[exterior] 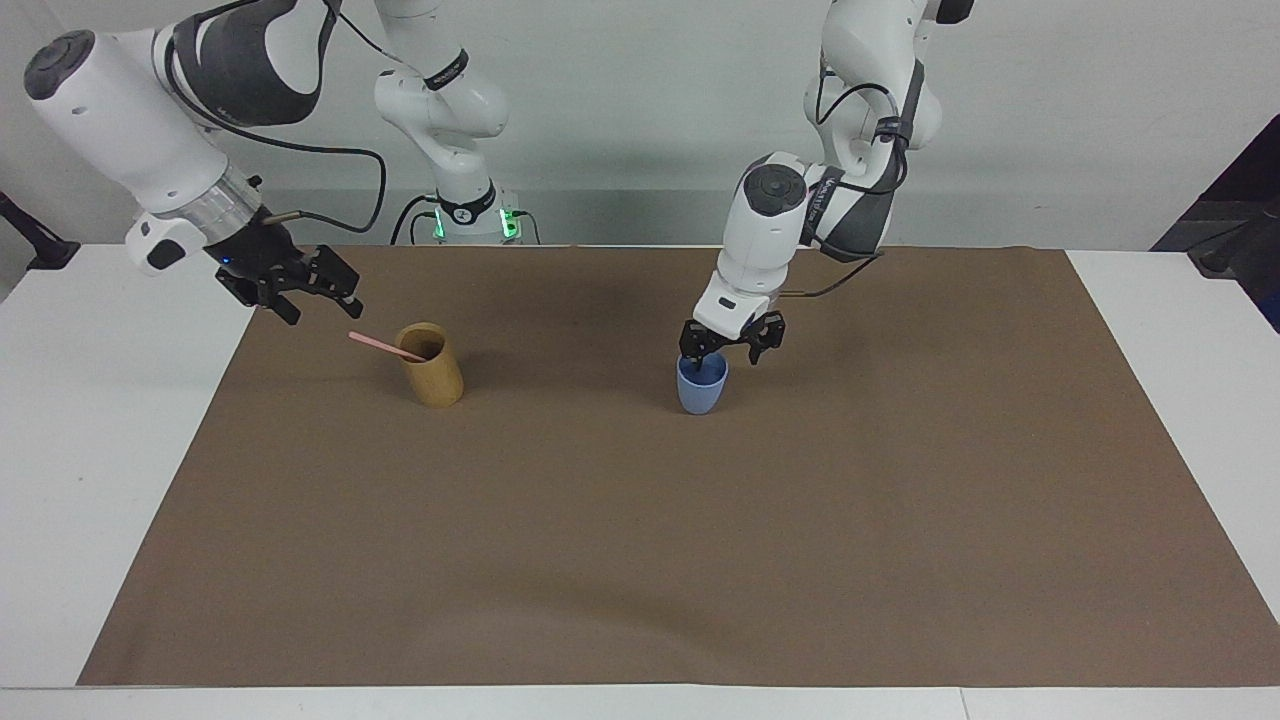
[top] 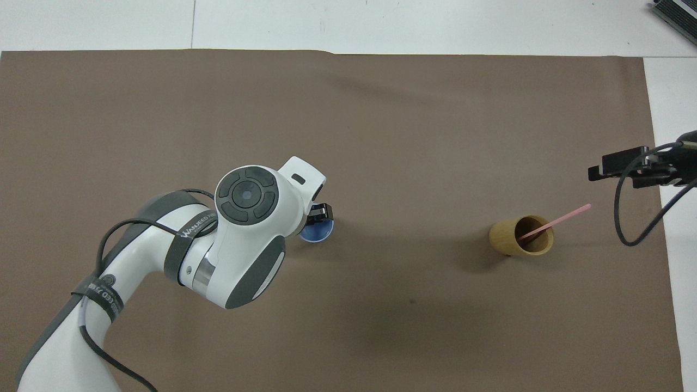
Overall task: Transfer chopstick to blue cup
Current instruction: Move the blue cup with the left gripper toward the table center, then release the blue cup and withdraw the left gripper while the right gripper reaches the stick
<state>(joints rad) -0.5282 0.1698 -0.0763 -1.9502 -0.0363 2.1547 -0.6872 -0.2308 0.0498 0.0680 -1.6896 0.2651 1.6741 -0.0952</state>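
Note:
The blue cup (exterior: 700, 388) stands upright on the brown mat (exterior: 640, 540), near its middle. My left gripper (exterior: 722, 354) is open right over the cup, its jaws astride the rim: one finger dips inside, the other is outside. In the overhead view the left arm hides most of that gripper (top: 321, 213) and part of the cup (top: 318, 232). The pale-pink chopstick (exterior: 385, 346) leans in the tan bamboo cup (exterior: 432, 365), its free end pointing toward the right arm's end of the table. My right gripper (exterior: 322, 303) is open in the air just above that free end, not touching it.
The tan cup (top: 523, 235) with the chopstick (top: 558, 220) stands near the mat's edge at the right arm's end. My right gripper (top: 618, 166) hangs over that edge. White table (exterior: 90, 450) borders the mat.

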